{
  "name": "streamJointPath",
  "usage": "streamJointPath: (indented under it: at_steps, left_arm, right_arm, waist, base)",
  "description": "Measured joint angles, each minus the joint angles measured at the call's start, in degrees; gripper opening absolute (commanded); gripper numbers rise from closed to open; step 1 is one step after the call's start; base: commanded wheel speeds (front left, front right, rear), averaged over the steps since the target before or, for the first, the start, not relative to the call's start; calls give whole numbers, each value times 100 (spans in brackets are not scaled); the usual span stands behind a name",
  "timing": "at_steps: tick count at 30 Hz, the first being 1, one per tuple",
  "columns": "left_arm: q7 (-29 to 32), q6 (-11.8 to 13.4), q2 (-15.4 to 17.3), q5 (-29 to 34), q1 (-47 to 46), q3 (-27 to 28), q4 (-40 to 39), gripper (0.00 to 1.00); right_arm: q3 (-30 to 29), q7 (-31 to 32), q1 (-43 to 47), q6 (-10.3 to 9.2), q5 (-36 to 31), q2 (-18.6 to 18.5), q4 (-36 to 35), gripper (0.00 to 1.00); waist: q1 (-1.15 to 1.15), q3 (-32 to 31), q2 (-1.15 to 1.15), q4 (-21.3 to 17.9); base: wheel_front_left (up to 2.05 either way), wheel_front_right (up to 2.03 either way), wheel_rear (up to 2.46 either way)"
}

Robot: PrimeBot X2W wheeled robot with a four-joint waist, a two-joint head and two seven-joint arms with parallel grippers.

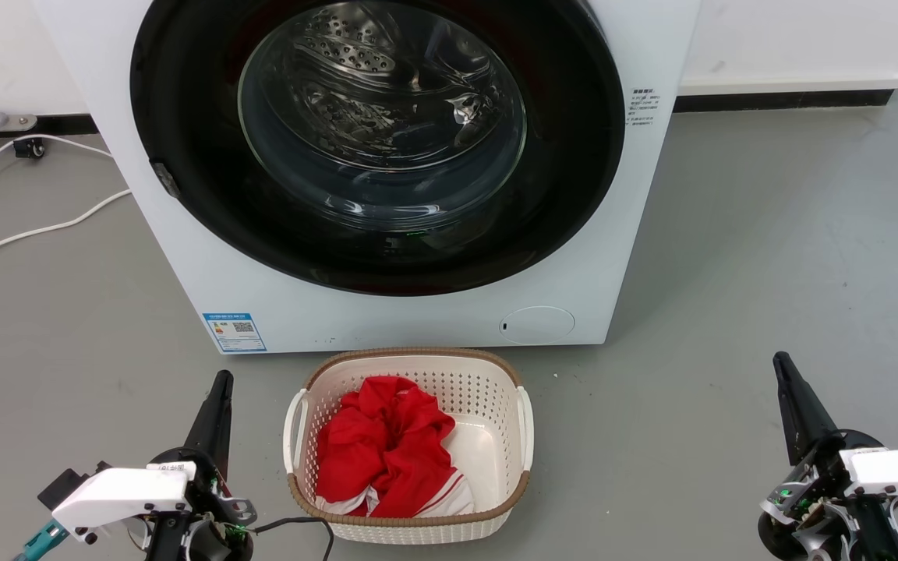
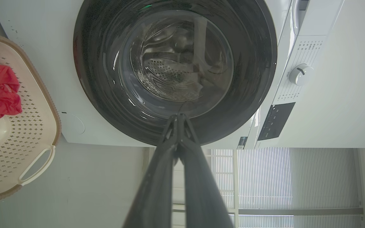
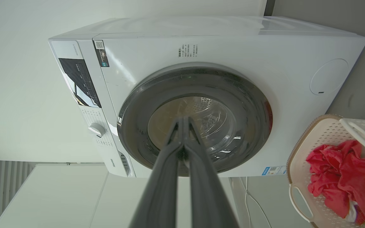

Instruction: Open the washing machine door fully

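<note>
Grey floor [image 1: 730, 257] carries the washing machine [image 1: 418, 319] at its far edge. You see the washing machine door [image 1: 184, 117] flush against the front, so nothing is done. Your left gripper [image 1: 223, 379] and right gripper [image 1: 781, 361] sit low, well apart from it, fingers pressed together and empty. The whole swing remains.

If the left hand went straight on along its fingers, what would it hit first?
Probably the washing machine door: in the left wrist view the shut fingertips of the left hand line up with its black rim beside the glass. The way to it looks free, though depth is unclear.
</note>
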Motion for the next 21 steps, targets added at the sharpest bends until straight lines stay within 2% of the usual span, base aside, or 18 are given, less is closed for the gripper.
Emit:
streamJointPath:
  at_steps: [17,18,21]
  left_arm:
    - [5,0,-13,4,-1,13,0,0]
    - [1,1,-20,0,10,11,29,100]
    - [-8,7,-54,0,137,-11,153,100]
  right_arm:
    - [-30,19,-1,0,-21,19,2,0]
    - [-27,18,14,0,-20,22,26,100]
    - [-15,7,144,-1,-20,46,142,100]
  waist:
    - [0,0,0,0]
    - [0,0,0,0]
    - [0,0,0,0]
  base:
    - [0,0,0]
    - [0,0,0]
    - [0,0,0]
